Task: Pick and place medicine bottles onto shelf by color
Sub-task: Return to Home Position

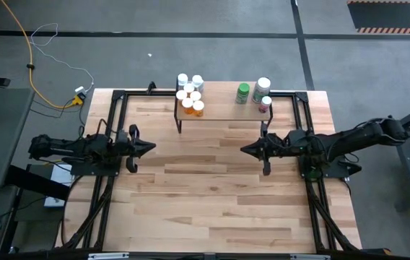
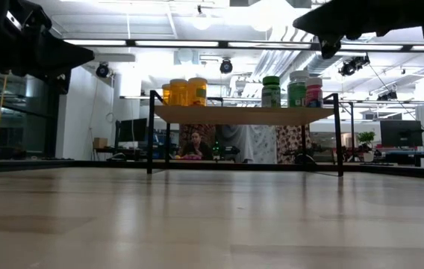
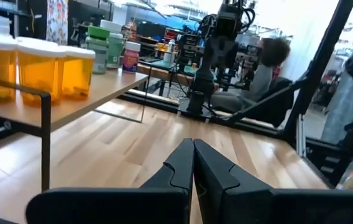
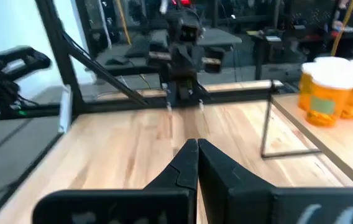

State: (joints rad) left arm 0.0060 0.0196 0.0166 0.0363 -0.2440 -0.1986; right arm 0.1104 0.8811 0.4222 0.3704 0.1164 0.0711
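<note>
Shelf (image 1: 219,112): one. Medicine bottles (image 1: 189,92): at the shelf's 9 o'clock end a white-capped cluster of six or seven, too tightly packed for a firm count, at least three orange. At the 3 o'clock end, three: one green-capped bottle (image 1: 242,92), one large white-capped bottle (image 1: 263,85), one pink bottle (image 1: 265,104). Arms: two.

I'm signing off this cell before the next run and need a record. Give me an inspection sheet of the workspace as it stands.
Surface: wooden table; only the shelf stands on it.
Job's things: shelf at the far edge; orange bottles grouped at the end nearer the left arm; green bottle, white bottle and pink bottle at the other end.
Clutter: nothing seen.
Grippers: left pincer and right pincer both shut, empty, raised above the table, tips facing each other.
Cables: orange cable and white cable on the floor beyond the table.
Surroundings: seated person behind the table.
</note>
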